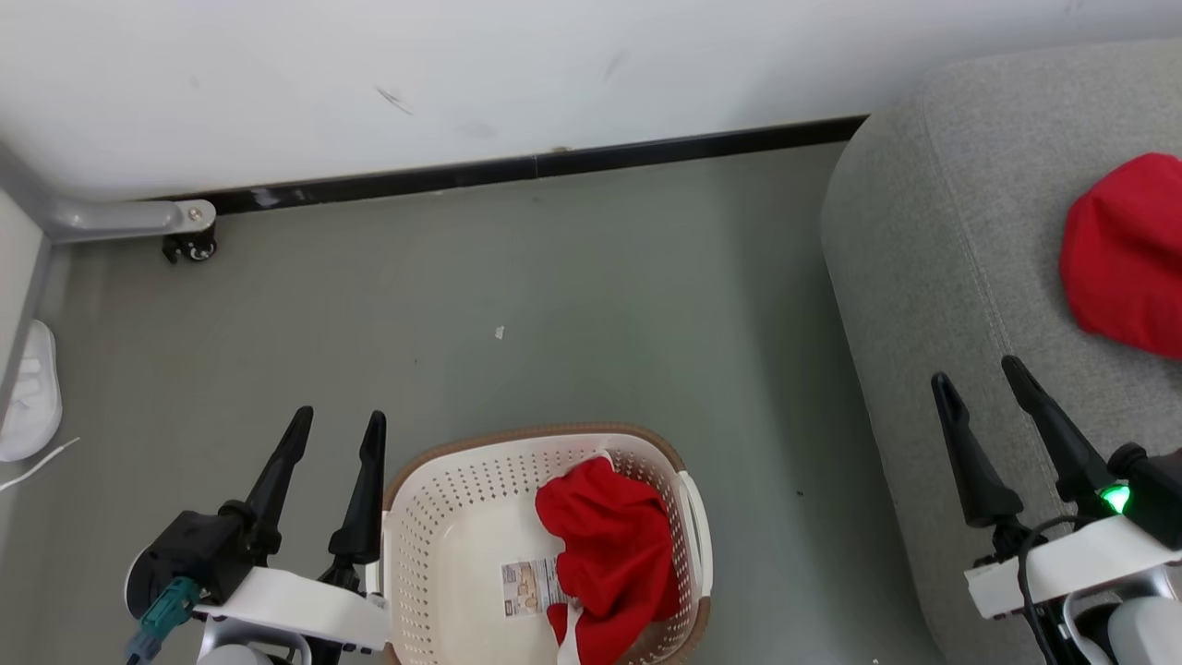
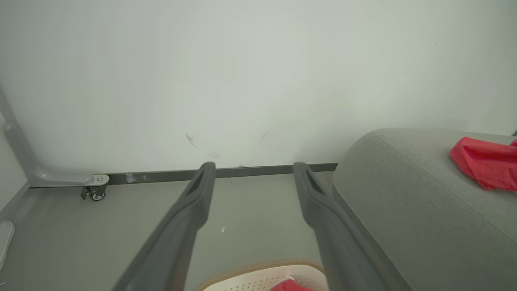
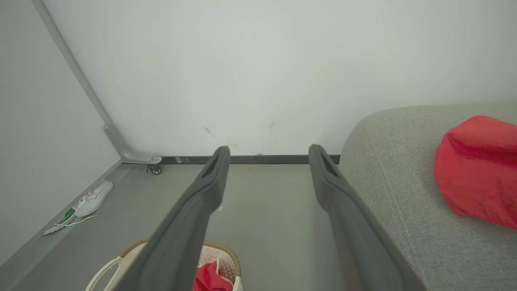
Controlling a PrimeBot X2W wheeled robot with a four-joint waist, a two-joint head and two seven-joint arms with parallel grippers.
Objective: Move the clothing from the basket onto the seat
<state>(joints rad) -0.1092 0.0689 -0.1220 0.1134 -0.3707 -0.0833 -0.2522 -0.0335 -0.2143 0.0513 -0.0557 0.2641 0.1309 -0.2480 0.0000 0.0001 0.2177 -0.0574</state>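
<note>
Left gripper [image 1: 339, 414] sits at the lower left of the head view, its two dark fingers spread apart with nothing between them; its inner finger stands just beside the left rim of the basket [image 1: 434, 526]. Right gripper [image 1: 976, 370] sits at the lower right, fingers likewise wide apart and empty, above the near part of the seat [image 1: 923, 277].

Between the two arms the basket stands on the grey floor [image 1: 554, 305], cream and perforated, with a brown rim band; a red garment [image 1: 609, 545] lies crumpled against its right side, with a white strip trailing toward the near edge; a paper label [image 1: 531, 586] shows on the basket's bottom just left of the cloth.

Over on the right, the second red garment [image 1: 1122, 249] lies bunched on top of the grey woven seat, well apart from the basket; both wrist views show it there beyond their own parted fingers.

Farther off, a black baseboard [image 1: 554, 166] runs along the foot of the white wall [image 1: 462, 74]; a small caster wheel [image 1: 189, 245] sits under a grey metal leg at the left; a white shoe [image 1: 32, 397] lies at the far left edge.
</note>
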